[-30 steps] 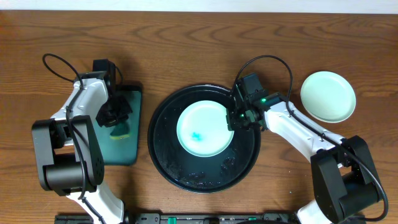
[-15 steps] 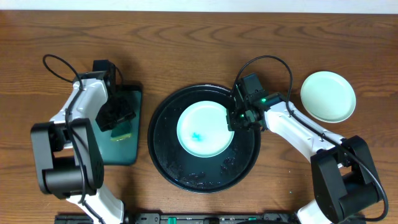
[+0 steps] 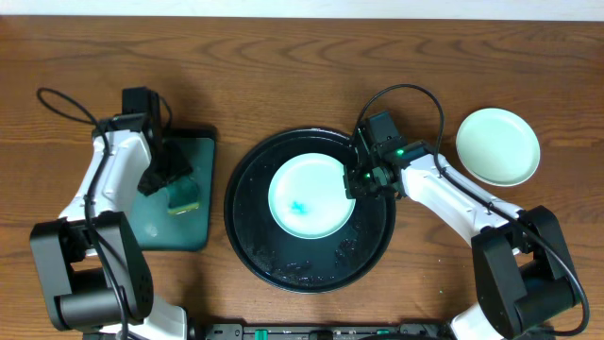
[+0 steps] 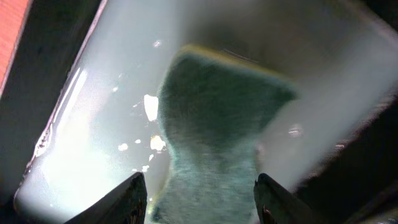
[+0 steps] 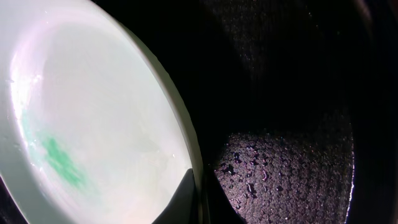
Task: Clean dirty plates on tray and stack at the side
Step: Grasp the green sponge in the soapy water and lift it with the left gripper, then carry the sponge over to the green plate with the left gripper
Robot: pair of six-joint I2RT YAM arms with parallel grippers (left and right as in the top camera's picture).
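Where the sponge (image 3: 184, 196) lies on the small green tray (image 3: 189, 231), the left gripper (image 4: 200, 196) hangs over it, jaws well apart, gripping nothing. A mint plate (image 3: 497, 146) sits far right. The right gripper (image 3: 357, 181) pinches the smeared plate (image 3: 311, 196) by its rim — inside the wet black tray (image 3: 255, 236) — on a brown wooden table (image 3: 283, 76).

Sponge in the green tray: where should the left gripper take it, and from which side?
Pinch the sponge across its narrower middle, coming straight down from above. It lies flat in the green tray, so only its side faces offer a grip. The left gripper hangs open over it, fingers either side.
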